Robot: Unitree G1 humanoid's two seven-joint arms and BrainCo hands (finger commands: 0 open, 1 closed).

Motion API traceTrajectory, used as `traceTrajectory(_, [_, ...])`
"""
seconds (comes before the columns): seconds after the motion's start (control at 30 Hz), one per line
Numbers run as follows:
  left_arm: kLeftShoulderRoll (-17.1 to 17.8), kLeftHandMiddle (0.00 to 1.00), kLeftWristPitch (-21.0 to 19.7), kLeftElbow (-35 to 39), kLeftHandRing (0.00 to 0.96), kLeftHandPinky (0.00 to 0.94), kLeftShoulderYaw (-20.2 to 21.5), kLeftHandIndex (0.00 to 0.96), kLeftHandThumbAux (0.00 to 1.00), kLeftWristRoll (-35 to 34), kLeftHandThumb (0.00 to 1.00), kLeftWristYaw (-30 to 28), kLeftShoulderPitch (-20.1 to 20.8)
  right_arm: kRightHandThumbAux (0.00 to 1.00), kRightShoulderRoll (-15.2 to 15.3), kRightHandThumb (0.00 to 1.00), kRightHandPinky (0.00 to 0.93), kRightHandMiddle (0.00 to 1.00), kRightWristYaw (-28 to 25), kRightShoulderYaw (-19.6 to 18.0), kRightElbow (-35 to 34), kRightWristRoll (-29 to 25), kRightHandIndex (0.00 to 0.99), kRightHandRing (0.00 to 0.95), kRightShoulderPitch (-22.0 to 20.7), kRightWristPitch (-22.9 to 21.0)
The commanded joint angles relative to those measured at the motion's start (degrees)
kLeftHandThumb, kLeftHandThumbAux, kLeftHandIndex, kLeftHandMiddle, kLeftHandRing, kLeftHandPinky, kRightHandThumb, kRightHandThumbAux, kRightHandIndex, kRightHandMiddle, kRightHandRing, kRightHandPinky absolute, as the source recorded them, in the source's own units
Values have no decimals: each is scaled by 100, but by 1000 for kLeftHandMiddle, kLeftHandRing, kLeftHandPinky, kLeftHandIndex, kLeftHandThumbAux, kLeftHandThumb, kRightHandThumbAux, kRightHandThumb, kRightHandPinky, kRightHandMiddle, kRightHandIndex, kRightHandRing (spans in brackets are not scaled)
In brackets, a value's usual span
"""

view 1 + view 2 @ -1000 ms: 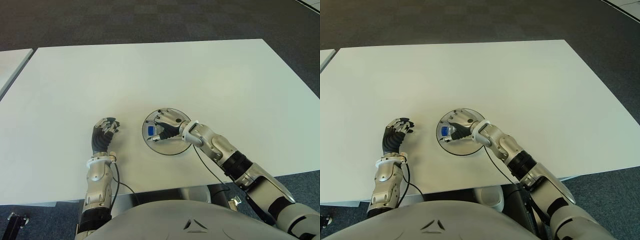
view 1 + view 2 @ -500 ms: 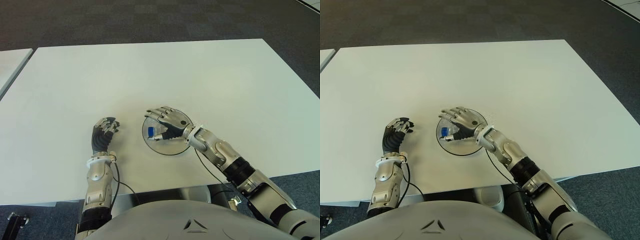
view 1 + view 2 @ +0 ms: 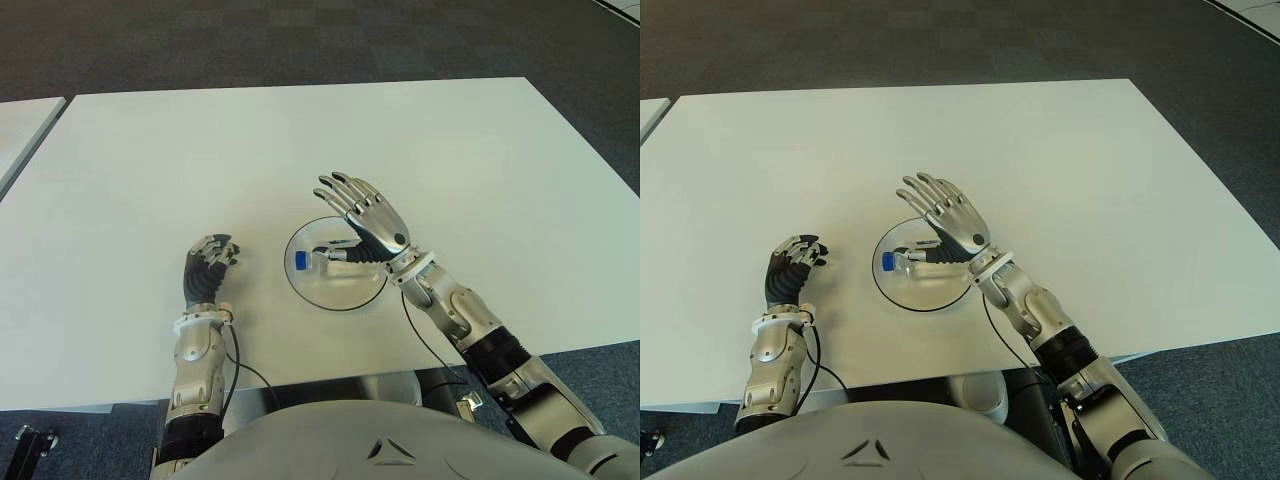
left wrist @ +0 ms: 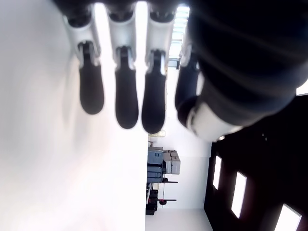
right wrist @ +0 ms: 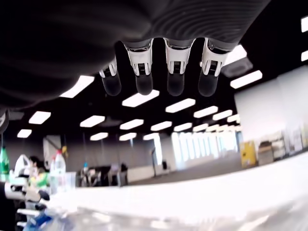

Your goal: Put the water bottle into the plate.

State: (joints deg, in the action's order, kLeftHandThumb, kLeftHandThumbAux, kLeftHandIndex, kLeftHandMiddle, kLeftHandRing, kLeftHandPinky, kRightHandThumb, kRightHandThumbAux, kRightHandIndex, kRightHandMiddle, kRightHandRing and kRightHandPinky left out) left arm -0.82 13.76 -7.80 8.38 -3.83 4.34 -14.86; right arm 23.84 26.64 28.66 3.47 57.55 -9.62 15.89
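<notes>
Water bottle [image 3: 322, 258] lying on its side inside the plate [image 3: 350, 293], blue cap toward 9 o'clock. Plate near table [image 3: 300, 150] front edge, roughly centre. Right hand [image 3: 366, 215] raised above the plate's 1 o'clock rim, fingers fully spread, palm tipped up, gripping nothing. Left hand [image 3: 208, 266] at 9 o'clock of the plate, well apart, fingers curled, empty. Judged step: release done, placement looks complete. Next: draw right arm clear toward 4 o'clock without brushing the bottle, which could roll.
</notes>
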Motion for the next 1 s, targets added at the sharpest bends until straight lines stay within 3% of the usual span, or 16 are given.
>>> traceTrajectory(0.03, [19, 533, -133, -89, 508, 500, -7, 429, 715, 40, 706, -20, -56, 188, -3, 464, 0, 0, 404, -244, -247, 201, 0, 0, 283, -227])
traceTrajectory(0.27, [23, 538, -133, -82, 510, 503, -7, 429, 715, 8, 706, -54, -58, 193, -31, 460, 0, 0, 683, -576, -375, -22, 0, 0, 596, -265])
traceTrajectory(0.47, [28, 540, -50, -138, 512, 502, -15, 429, 715, 27, 706, -60, -48, 202, -69, 482, 0, 0, 870, -1107, -253, -766, 0, 0, 998, -28])
traceTrajectory(0.73, [32, 538, -20, -166, 509, 499, -16, 429, 715, 39, 706, -48, -30, 199, -251, 524, 0, 0, 660, -1529, -171, -1659, 0, 0, 1207, 174])
traceTrajectory(1.0, [37, 538, -16, -203, 508, 495, -11, 430, 715, 43, 707, -30, -6, 235, -407, 546, 0, 0, 223, -2063, -211, -2595, 0, 0, 1708, 191])
